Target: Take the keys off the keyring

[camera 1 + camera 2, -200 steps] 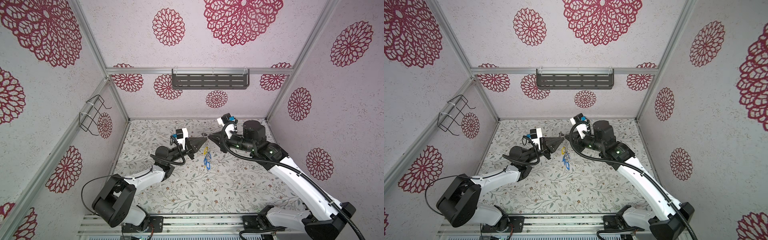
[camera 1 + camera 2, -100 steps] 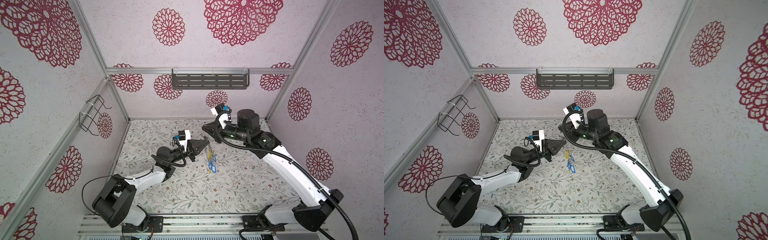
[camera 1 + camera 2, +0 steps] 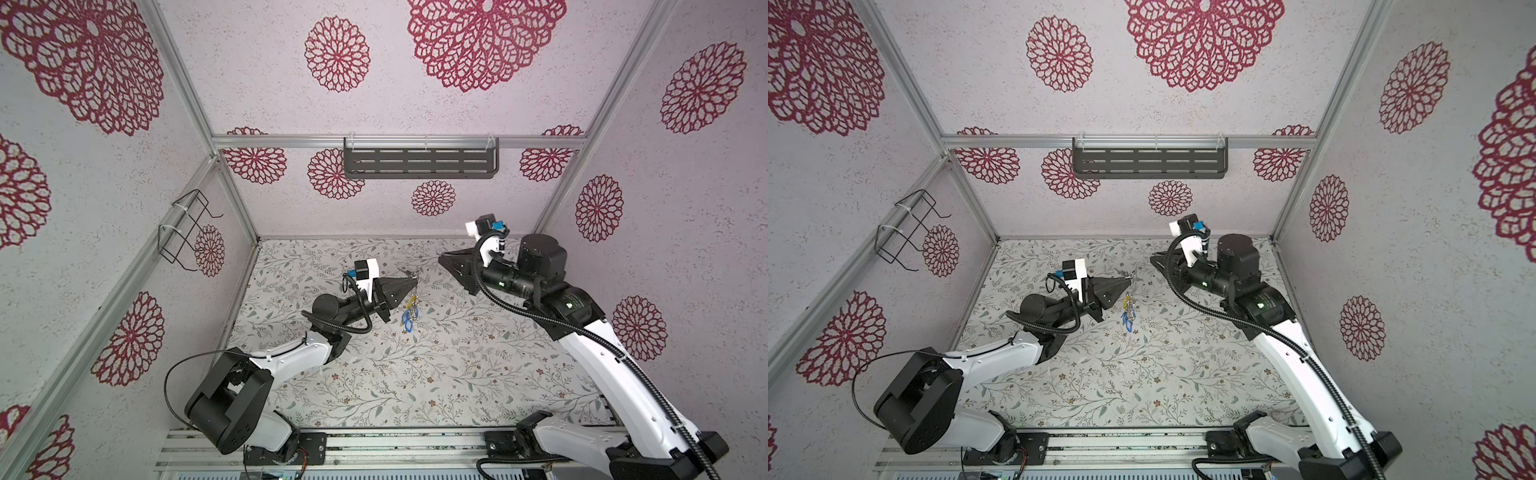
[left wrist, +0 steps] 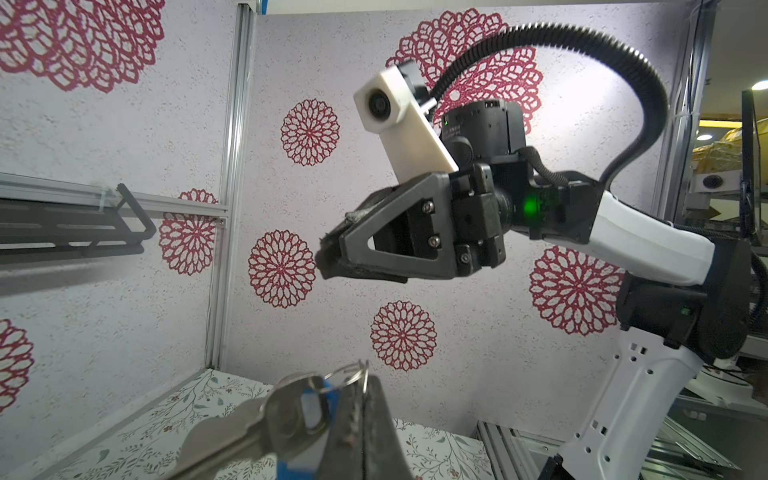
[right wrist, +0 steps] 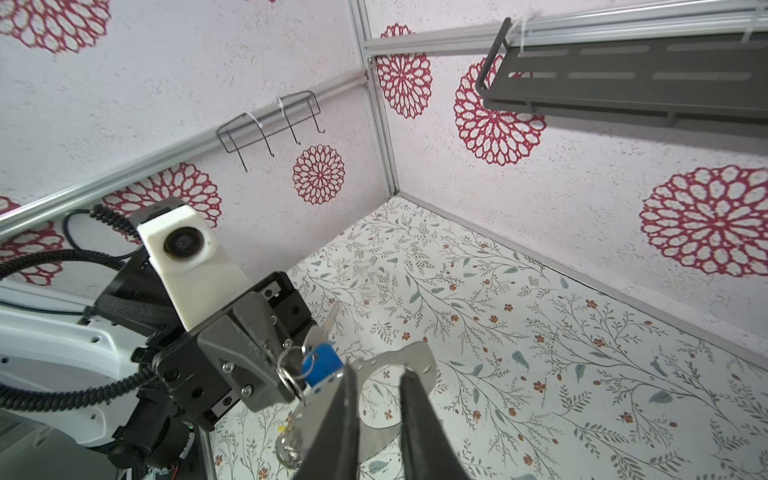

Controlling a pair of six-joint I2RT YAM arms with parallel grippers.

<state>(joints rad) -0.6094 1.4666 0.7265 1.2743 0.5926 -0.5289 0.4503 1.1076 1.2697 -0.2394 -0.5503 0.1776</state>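
The left gripper point(image 3: 412, 284) is clamped on the keys point(image 3: 408, 319), which are hung below its tip above the middle of the bench point(image 3: 457, 374) — the right gripper point(image 3: 442, 258) is held well apart, its 2 jaws slightly parted. Only in the right wrist view is the keyring point(image 5: 417, 359) shown flat-on, just beside a blue tag point(image 5: 322, 362) whose label cannot be read.

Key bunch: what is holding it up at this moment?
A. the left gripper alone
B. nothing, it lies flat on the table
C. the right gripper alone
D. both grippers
A: in a top view the left gripper pinches the top of the key bunch, whose tags hang below it, while the right gripper stands apart with nothing in it.
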